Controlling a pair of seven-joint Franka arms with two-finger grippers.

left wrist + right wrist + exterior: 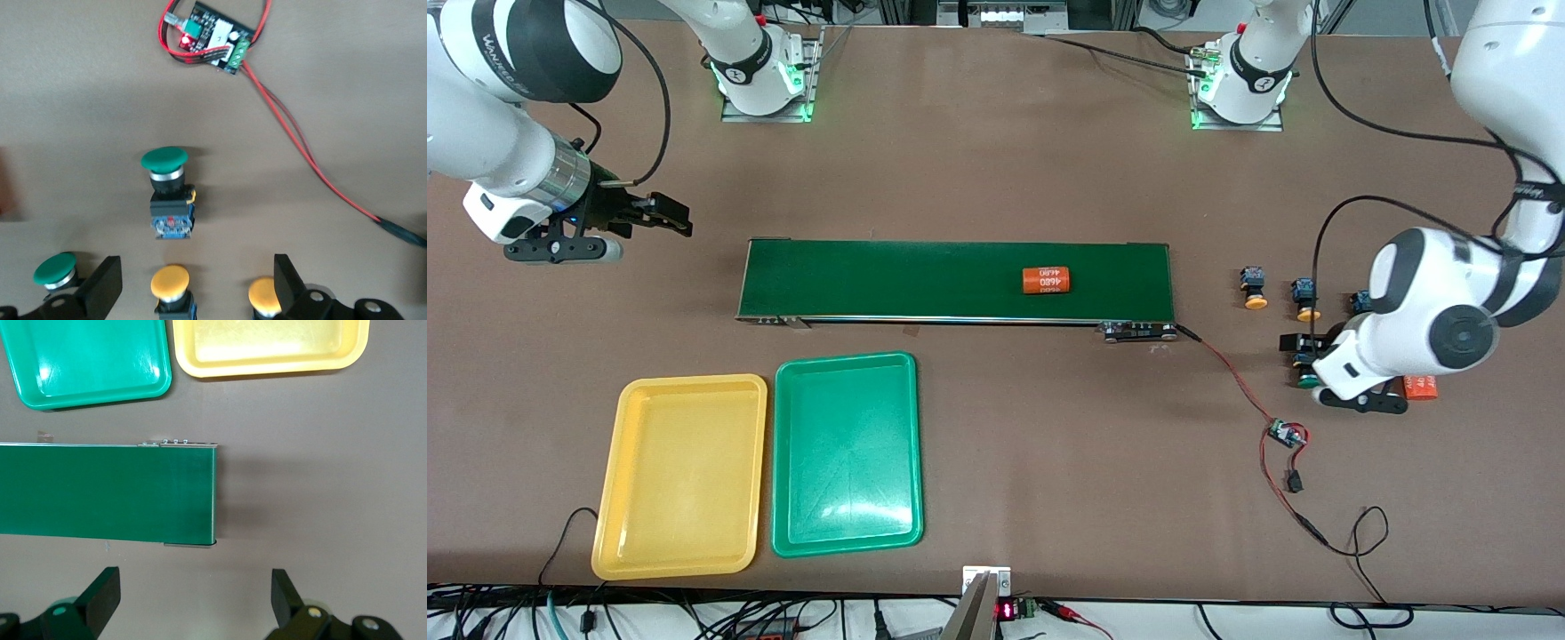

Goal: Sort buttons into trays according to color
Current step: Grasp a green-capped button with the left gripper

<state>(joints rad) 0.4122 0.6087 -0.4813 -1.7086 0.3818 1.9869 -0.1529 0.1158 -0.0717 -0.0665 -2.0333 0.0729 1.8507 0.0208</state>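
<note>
The left tool (193, 290), jaws wide and empty, hangs over four small push-buttons with black-blue bodies at the left arm's end of the brown desk (996, 178): a green-capped button (167, 190) lies between its fingers, two yellow-orange-capped buttons (1256, 289) and a second green-capped button (55, 270) are partly cut off or hidden by the arm. The right tool (193, 607), also wide and empty, waits over the desk beside the long dark-green conveyor belt (925, 280), which carries an orange cylinder printed "4680" (1046, 280). Nearer the camera sit a shallow yellow plastic tray (685, 476) and green plastic tray (845, 453), side by side.
</note>
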